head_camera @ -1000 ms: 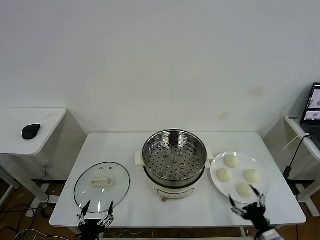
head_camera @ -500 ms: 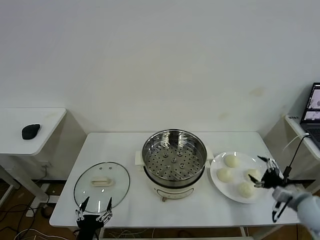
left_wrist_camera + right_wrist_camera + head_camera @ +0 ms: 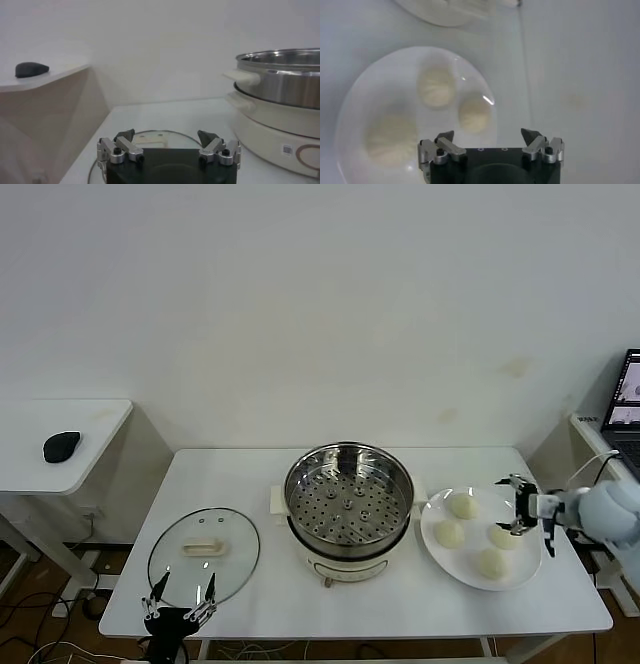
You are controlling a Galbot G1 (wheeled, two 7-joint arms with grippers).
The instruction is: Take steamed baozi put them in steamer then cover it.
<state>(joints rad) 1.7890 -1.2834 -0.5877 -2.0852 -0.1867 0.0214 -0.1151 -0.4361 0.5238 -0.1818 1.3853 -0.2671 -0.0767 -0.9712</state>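
the white desk [image 3: 260, 604] fills the lower middle of the head view. at its centre stands the steamer [image 3: 348, 509], a steel pot on a cream base, its perforated tray bare. the cover [image 3: 204, 551] lies flat on the desk at lower left of the frame, well apart from the steamer. to the right of the steamer a white plate [image 3: 434, 554] carries the four steamed baozi [image 3: 449, 534], none of them in the pot.

the right hand [image 3: 524, 506] hovers at the right rim of the plate, fingers spread wide and released, grasping nothing; in the right wrist view three buns show beyond it [image 3: 490, 142]. the left hand [image 3: 181, 611] sits at the bottom edge of the frame just below the cover, also released and empty [image 3: 169, 144].

a dark mouse [image 3: 62, 446] rests on a side desk at far left.
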